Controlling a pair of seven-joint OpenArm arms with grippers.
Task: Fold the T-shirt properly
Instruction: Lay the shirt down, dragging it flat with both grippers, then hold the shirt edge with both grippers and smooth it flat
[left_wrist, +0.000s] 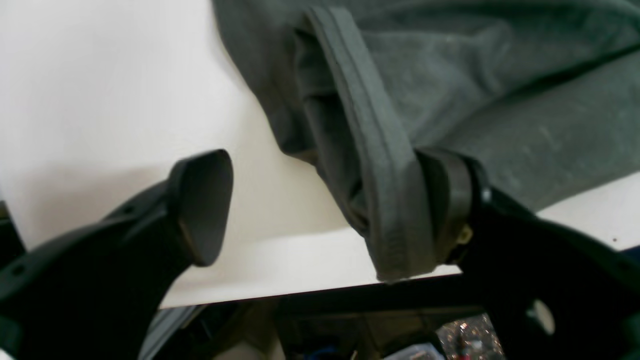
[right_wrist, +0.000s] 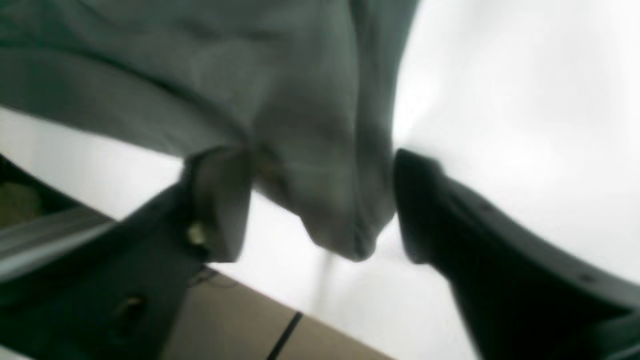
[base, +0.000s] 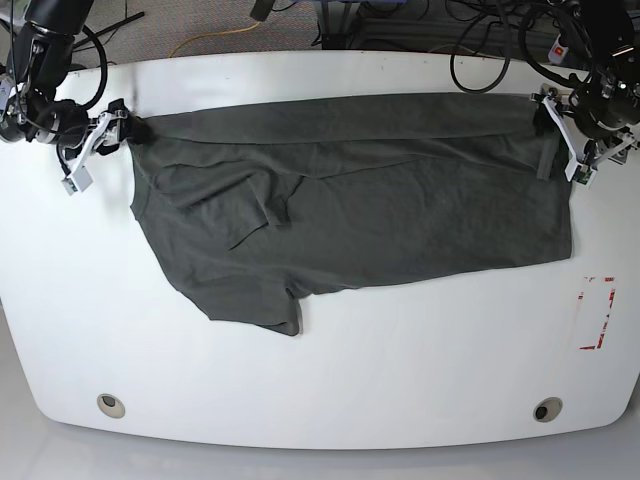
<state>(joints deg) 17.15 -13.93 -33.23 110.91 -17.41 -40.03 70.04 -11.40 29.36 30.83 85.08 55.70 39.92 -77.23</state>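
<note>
White table fills the base view, with the T-shirt spread across its upper middle. At upper right, the left gripper stands open beside the hem; at upper left, the right gripper is open around a corner.

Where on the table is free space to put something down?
The white table is bare below the T-shirt, down to the near edge, and left of its sleeve. Right, the red mark borders a narrow strip. The far edge is crowded by both arms.
</note>
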